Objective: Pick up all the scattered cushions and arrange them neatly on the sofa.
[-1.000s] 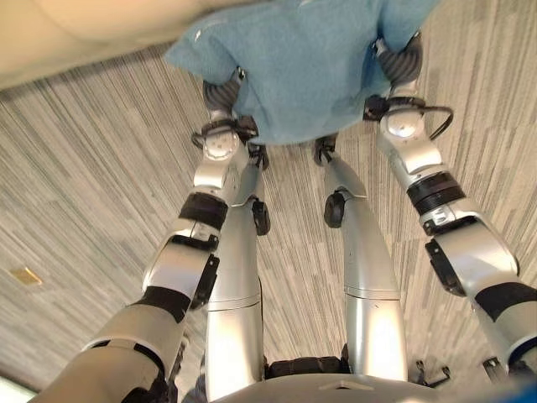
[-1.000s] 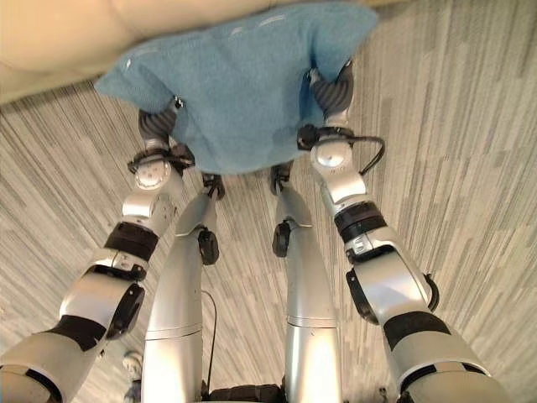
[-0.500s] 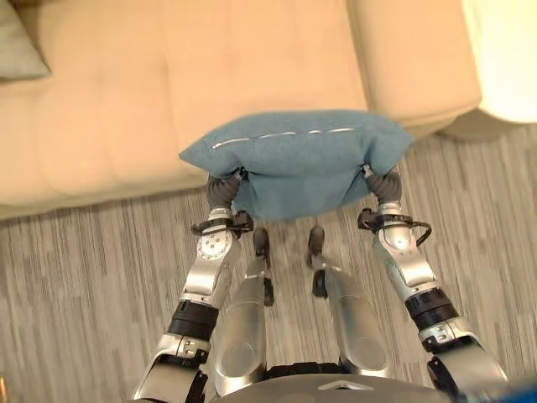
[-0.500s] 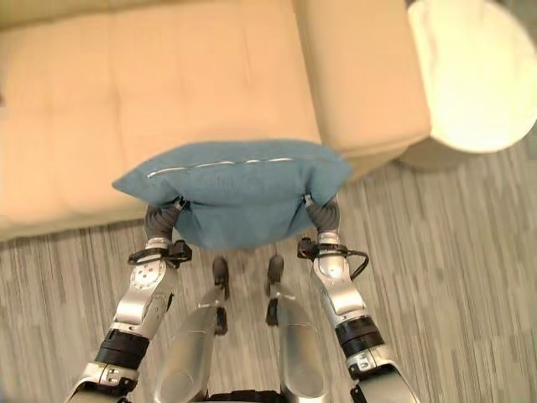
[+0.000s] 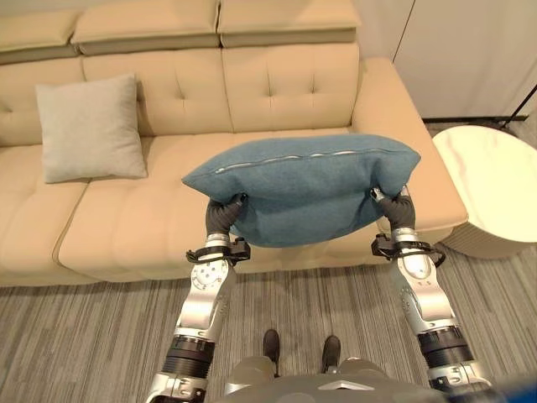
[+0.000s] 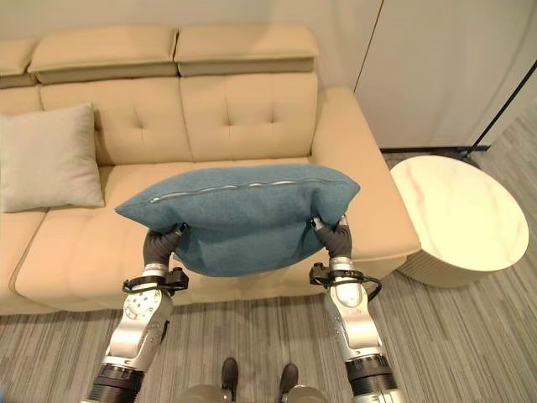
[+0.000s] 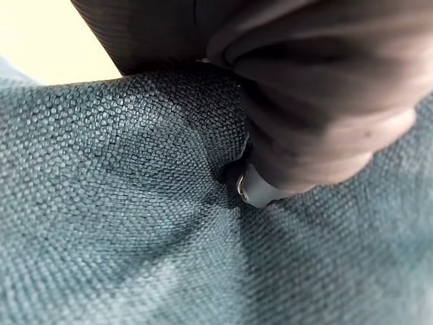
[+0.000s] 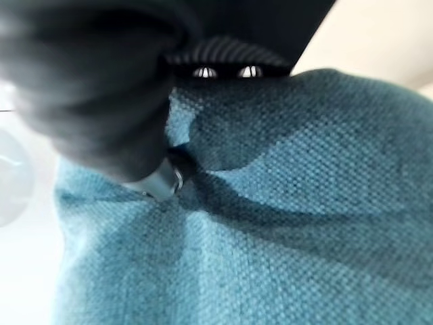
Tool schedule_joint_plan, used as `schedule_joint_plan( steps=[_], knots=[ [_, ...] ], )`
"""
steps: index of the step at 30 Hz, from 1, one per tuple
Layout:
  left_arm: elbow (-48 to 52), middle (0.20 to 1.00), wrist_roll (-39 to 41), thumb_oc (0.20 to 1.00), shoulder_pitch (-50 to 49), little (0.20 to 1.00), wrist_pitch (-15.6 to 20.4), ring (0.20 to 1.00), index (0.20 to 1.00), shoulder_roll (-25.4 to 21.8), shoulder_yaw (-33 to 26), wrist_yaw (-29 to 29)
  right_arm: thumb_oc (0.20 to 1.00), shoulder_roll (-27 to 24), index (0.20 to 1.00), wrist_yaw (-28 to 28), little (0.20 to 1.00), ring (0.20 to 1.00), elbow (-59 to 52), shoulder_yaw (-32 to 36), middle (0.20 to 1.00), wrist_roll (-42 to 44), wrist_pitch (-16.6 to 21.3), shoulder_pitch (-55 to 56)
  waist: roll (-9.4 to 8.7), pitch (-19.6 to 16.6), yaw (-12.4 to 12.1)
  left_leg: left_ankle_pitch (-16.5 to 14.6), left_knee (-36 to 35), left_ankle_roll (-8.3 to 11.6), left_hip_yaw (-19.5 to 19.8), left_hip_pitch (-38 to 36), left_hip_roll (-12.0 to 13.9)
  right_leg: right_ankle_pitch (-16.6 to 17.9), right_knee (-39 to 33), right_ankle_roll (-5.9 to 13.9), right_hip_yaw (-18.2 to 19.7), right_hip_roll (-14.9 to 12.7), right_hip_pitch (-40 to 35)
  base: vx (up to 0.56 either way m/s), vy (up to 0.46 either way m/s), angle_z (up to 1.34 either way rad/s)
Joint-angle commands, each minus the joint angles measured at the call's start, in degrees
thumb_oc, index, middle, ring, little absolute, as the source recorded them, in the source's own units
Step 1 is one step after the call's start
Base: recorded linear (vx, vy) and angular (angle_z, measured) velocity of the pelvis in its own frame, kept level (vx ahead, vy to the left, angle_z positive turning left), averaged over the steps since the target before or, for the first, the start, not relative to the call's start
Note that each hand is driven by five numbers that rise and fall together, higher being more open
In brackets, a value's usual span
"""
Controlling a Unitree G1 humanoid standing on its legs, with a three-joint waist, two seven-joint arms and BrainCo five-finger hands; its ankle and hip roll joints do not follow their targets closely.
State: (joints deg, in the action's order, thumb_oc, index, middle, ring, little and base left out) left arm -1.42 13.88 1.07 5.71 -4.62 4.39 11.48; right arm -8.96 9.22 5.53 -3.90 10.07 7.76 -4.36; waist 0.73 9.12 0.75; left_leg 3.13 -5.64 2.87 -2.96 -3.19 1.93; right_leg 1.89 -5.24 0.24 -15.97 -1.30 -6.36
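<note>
A blue cushion (image 5: 306, 189) with a zip along its top edge hangs level in the air before the beige sofa (image 5: 277, 84), over the right part of the seat's front. My left hand (image 5: 222, 214) grips its lower left end and my right hand (image 5: 398, 210) its lower right end. In the left wrist view a silver finger (image 7: 260, 186) digs into the blue cloth; the right wrist view shows a finger (image 8: 162, 179) doing the same. A light grey cushion (image 5: 91, 128) leans upright against the sofa's back at the left.
A round white low table (image 5: 495, 189) stands right of the sofa's arm. Striped grey carpet (image 5: 84, 336) lies in front of the sofa. A white wall panel (image 6: 436, 67) rises behind the table.
The camera has swung up from the carpet to the whole sofa. Both hands have kept hold of the blue cushion and carry it higher, level with the seat front.
</note>
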Motion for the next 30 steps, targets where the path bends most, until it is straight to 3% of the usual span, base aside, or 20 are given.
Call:
schedule_joint_plan(
  steps=[1,2,3,8,11,13,14,16,18,22,24,25,28,30],
  knots=[
    [4.22,0.200,-2.04,0.200,4.02,0.200,6.06,0.200,0.200,-2.36,-0.45,-1.56,0.200,2.30,0.200,-2.27,0.200,0.200,-5.64,-0.52,0.200,-0.55,4.71,-1.57,-2.74,-4.12,0.76,-2.41,1.17,2.66,-6.24,-1.30,0.55,1.04,0.24,4.47,0.36,-1.69,0.11,0.00,0.159,0.12],
    [4.39,0.200,-2.22,0.200,3.88,0.200,6.18,0.200,0.200,-2.29,-0.51,-1.48,0.200,2.67,0.200,-2.33,0.200,0.200,-5.94,0.25,0.200,-0.70,4.32,-1.43,-3.00,-4.68,1.37,-2.53,3.19,2.26,-10.73,-0.67,0.55,1.51,0.24,5.06,-0.64,-2.65,-0.37,0.05,0.359,0.29],
    [5.14,0.200,-2.81,0.200,2.73,0.200,5.94,0.200,0.200,-2.83,-0.78,-1.65,0.200,2.97,0.200,-2.35,0.200,0.200,-6.20,-0.18,0.200,-1.77,4.32,-2.54,-2.24,-5.65,1.31,-4.08,0.79,1.03,-11.03,-3.03,-0.35,2.03,0.49,5.52,0.79,-2.41,-0.16,0.07,0.436,0.34],
    [6.23,0.200,-3.52,0.200,3.70,0.200,5.68,0.200,0.200,-3.28,-0.41,-1.25,0.200,3.97,0.200,-2.09,0.200,0.200,-6.86,-2.55,0.200,-2.26,4.81,-4.85,-2.11,-4.97,0.36,-5.16,0.64,-0.09,-11.52,-4.42,-0.73,1.87,5.10,6.08,3.85,-3.03,1.48,0.03,0.227,-0.11],
    [6.05,0.200,-3.96,0.200,3.80,0.200,6.04,0.200,0.200,-3.85,-0.78,-0.86,0.200,5.83,0.200,-2.90,0.200,0.200,-6.68,-5.25,0.200,-2.52,5.76,-6.51,-1.10,-3.28,-0.56,-5.84,0.64,-1.07,-12.25,-5.85,-0.38,0.25,14.66,7.00,4.25,-4.55,5.00,0.00,0.210,-0.43],
    [5.63,0.200,-3.79,0.200,3.81,0.200,6.48,0.200,0.200,-3.72,-0.43,-0.66,0.200,6.75,0.200,-3.16,0.200,0.200,-7.01,-5.93,0.200,-2.47,6.19,-6.35,-0.59,-2.51,-0.10,-6.15,0.64,-1.21,-10.89,-6.43,-0.34,0.18,19.21,7.38,6.15,-3.40,7.83,0.05,0.176,-0.38],
    [5.48,0.200,-3.50,0.200,3.67,0.200,6.41,0.200,0.200,-3.49,-0.04,-0.74,0.200,6.10,0.200,-3.14,0.200,0.200,-7.91,-6.36,0.200,-2.65,6.37,-6.28,-0.40,-2.36,0.51,-6.59,0.64,-1.41,-9.58,-6.71,-0.83,0.31,18.87,7.22,8.28,-2.15,9.51,0.10,0.090,0.21],
    [5.20,0.200,-3.43,0.200,3.77,0.200,6.46,0.200,0.200,-3.49,0.33,-0.82,0.200,5.75,0.200,-2.75,0.200,0.200,-8.60,-6.83,0.200,-2.69,6.61,-6.85,-0.36,-2.06,0.72,-7.09,0.64,-1.73,-8.79,-7.05,-1.29,1.03,17.30,6.70,9.06,-1.46,10.79,0.12,0.053,0.49],
    [5.06,0.200,-3.64,0.200,4.21,0.200,6.45,0.200,0.200,-3.16,0.50,-0.76,0.200,4.78,0.200,-2.37,0.200,0.200,-8.52,-7.33,0.200,-2.67,6.81,-7.65,-0.69,-1.04,1.41,-8.35,0.64,-2.70,-6.48,-8.72,-2.80,3.96,13.35,6.17,11.21,0.40,14.05,0.18,0.033,0.45],
    [5.51,0.200,-3.85,0.200,4.74,0.200,6.21,0.200,0.200,-3.08,0.39,-0.85,0.200,4.03,0.200,-3.13,0.200,0.200,-9.23,-7.75,0.200,-2.32,6.41,-7.27,-0.64,0.03,2.66,-9.31,0.64,-2.70,-4.29,-10.84,-3.25,5.88,10.98,6.56,10.25,0.50,17.18,0.20,-0.012,0.34],
    [5.60,0.200,-3.86,0.200,5.32,0.200,6.30,0.200,0.200,-2.72,0.99,-0.93,0.200,3.28,0.200,-3.05,0.200,0.200,-9.05,-7.83,0.200,-2.37,6.35,-6.71,-1.15,-0.92,3.31,-9.52,0.64,-2.50,-3.19,-11.72,-3.82,6.62,8.05,5.71,11.90,0.89,14.85,0.23,-0.085,0.57],
    [5.54,0.200,-3.54,0.200,5.63,0.200,6.27,0.200,0.200,-2.15,1.52,-1.08,0.200,2.92,0.200,-2.78,0.200,0.200,-9.28,-6.98,0.200,-2.24,6.34,-6.21,-0.93,-1.92,3.75,-8.06,0.64,-1.62,-2.30,-12.33,-3.27,6.73,7.82,5.33,12.02,1.39,13.76,0.20,-0.092,0.64],
    [5.51,0.200,-3.48,0.200,5.54,0.200,6.15,0.200,0.200,-1.73,2.36,-1.82,0.200,1.66,0.200,-3.05,0.200,0.200,-9.77,-5.13,0.200,-2.04,6.25,-4.10,-0.72,-3.43,5.31,-7.40,0.77,0.18,-1.40,-13.79,-1.68,5.23,6.43,4.20,10.21,1.41,10.92,0.29,-0.164,0.71],
    [5.59,0.200,-2.95,0.200,5.38,0.200,5.80,0.200,0.200,-1.41,3.05,-2.54,0.200,0.49,0.200,-3.42,0.200,0.200,-10.05,-3.21,0.200,-1.66,6.04,-2.39,-1.58,-3.99,6.23,-5.76,8.58,1.85,-1.03,-11.39,-0.11,4.47,4.52,3.35,8.50,0.92,7.58,0.25,-0.190,1.03]
  ],
)
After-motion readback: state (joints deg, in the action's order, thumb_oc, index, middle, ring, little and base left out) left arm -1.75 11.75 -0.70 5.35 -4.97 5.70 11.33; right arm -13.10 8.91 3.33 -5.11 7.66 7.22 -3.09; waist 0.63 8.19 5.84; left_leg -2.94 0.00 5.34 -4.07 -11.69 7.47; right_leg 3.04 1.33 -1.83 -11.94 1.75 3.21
